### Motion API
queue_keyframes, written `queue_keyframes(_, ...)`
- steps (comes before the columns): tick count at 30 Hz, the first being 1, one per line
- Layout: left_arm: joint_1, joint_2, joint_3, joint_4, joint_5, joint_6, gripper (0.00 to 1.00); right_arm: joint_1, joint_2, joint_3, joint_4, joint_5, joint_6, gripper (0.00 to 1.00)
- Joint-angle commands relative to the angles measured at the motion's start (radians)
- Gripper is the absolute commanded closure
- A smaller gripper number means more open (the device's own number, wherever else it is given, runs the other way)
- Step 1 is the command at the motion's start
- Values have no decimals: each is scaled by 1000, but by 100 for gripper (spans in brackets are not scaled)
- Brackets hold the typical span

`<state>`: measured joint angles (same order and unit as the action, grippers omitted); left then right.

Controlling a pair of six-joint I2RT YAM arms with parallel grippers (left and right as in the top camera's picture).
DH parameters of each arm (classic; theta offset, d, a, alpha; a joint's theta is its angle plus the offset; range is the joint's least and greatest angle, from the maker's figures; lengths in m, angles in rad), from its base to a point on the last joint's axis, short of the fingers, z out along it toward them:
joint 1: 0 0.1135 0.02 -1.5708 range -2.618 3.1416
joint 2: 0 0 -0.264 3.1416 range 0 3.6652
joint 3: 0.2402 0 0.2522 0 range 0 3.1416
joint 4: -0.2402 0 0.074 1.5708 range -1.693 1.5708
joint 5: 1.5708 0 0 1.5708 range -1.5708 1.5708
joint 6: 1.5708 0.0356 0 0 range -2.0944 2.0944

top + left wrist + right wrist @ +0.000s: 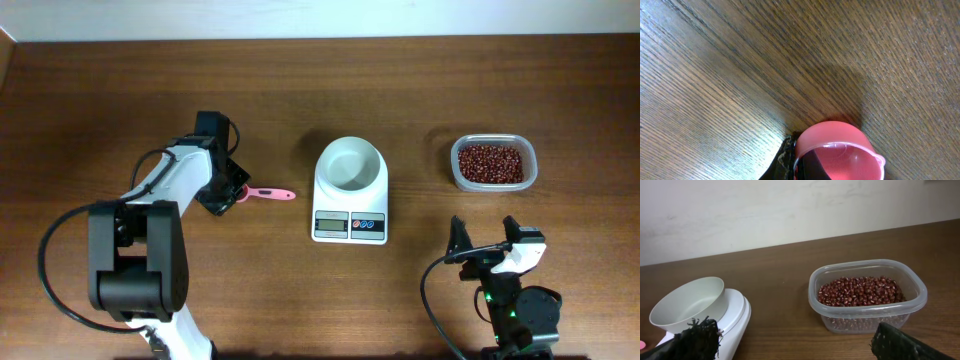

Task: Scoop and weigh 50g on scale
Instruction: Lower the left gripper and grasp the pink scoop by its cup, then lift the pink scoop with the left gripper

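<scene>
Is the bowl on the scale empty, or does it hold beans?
Empty. The bowl shows only bare white inside, both overhead and from the right wrist; the beans sit in their container.

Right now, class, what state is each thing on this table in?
left gripper, shut on the pink scoop
pink scoop, gripped at its cup end, no beans seen in it
right gripper, open, holding nothing
bowl, empty, on the scale
scale, display unreadable
bean container, lidless, holding red beans
</scene>
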<state>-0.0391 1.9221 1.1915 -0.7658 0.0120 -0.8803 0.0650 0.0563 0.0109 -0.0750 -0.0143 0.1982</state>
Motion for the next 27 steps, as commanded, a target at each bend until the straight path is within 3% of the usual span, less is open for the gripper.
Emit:
queue_keyframes(1,0,79,-67,-13,-8,-5,100,-6,-1,-5,-5,11,-8,1)
queue_keyframes(13,3,60,-67,-104,-30,48,100,-6,-1,-5,-5,11,-8,1)
queue_keyframes(27,21,-388,-64,-126,-110,48,100,-6,-1,-5,-5,11,-8,1)
